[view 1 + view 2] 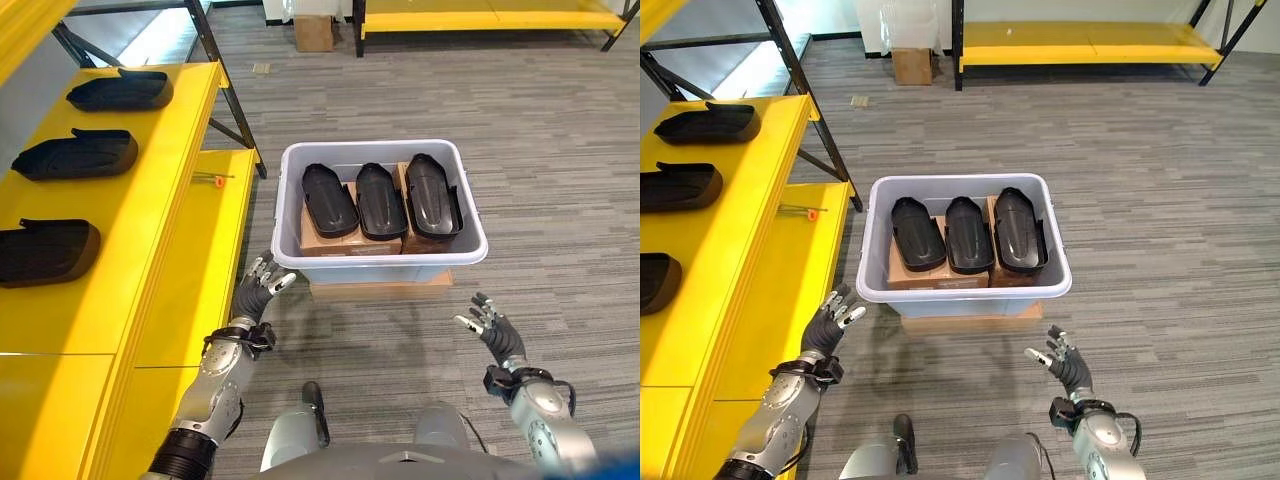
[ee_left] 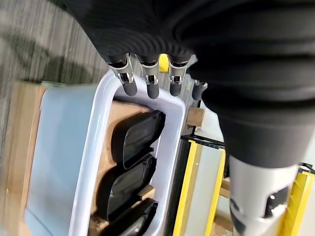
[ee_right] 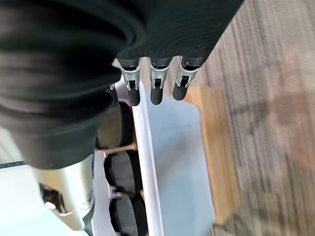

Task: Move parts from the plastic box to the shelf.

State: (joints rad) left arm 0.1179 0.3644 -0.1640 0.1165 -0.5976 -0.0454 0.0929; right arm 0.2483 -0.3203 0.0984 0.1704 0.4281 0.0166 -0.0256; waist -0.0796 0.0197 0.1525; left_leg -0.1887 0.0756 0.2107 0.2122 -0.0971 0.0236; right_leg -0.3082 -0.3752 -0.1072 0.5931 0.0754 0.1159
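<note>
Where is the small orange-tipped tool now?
The orange-tipped tool lies on the lower yellow shelf, just left of the grey plastic box.

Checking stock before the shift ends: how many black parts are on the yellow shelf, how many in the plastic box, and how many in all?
Black parts on the yellow shelf: 3
Black parts in the plastic box: 3
Total: 6
</note>
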